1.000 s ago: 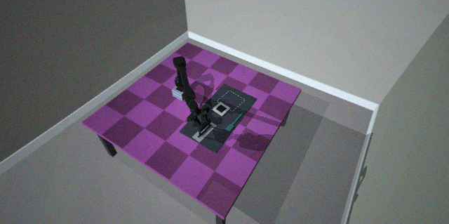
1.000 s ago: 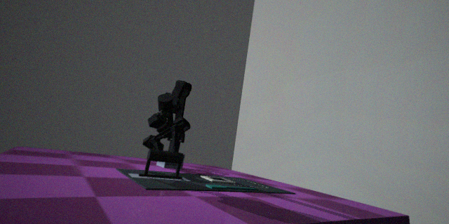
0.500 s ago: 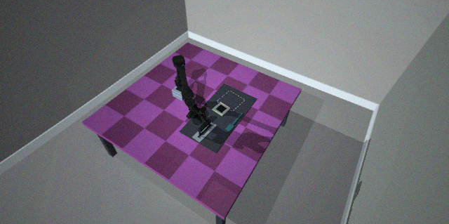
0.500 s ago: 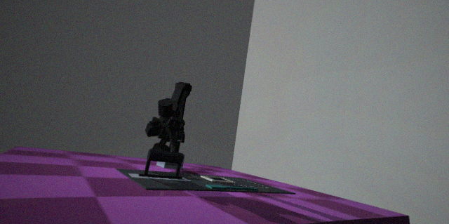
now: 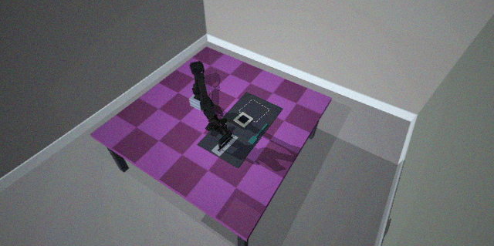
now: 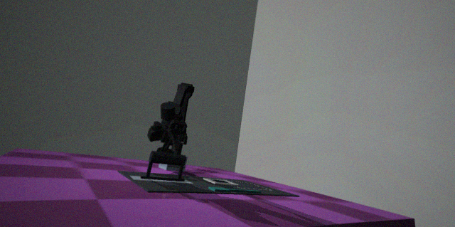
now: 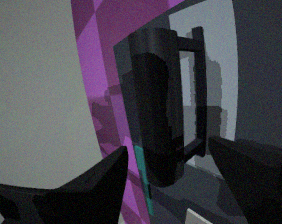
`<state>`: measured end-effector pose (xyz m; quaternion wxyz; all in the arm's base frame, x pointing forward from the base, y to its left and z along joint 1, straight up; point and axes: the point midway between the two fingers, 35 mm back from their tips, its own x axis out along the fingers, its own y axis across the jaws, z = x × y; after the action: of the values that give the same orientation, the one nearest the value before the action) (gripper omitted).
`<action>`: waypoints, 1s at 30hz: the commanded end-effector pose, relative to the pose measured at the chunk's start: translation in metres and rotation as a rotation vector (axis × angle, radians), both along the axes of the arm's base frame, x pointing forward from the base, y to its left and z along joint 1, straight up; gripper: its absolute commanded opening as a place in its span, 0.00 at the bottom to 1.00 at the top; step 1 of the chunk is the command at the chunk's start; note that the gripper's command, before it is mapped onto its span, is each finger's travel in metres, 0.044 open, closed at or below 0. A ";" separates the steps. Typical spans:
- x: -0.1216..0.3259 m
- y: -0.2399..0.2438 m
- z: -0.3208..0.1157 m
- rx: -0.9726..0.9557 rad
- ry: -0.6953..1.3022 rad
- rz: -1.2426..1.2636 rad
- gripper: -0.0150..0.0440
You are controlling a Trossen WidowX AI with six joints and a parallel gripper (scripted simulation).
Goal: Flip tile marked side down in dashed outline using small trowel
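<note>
The trowel, a flat grey plate with a thick black handle on two posts, lies on the dark mat. My gripper is open and empty, just above the handle, which shows ahead between the fingers in the wrist view. In the top and exterior views the dark fingers merge with the arm and handle. The tile, pale-rimmed with a dark square facing up, lies flat against the near side of the dashed outline, mostly or wholly outside it.
A teal flat tool lies along the mat's edge, beside the trowel and tile. A pale block or stack sits off the mat, near the arm. The checkered table extends around the mat.
</note>
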<state>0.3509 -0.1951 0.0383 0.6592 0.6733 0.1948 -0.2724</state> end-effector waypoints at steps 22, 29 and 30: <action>0.034 -0.005 -0.023 -0.003 -0.006 -0.003 0.76; 0.041 -0.006 -0.029 -0.002 -0.007 -0.003 0.76; 0.041 -0.006 -0.030 -0.002 -0.007 -0.003 0.76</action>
<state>0.3869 -0.1985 0.0091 0.6585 0.6739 0.1961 -0.2717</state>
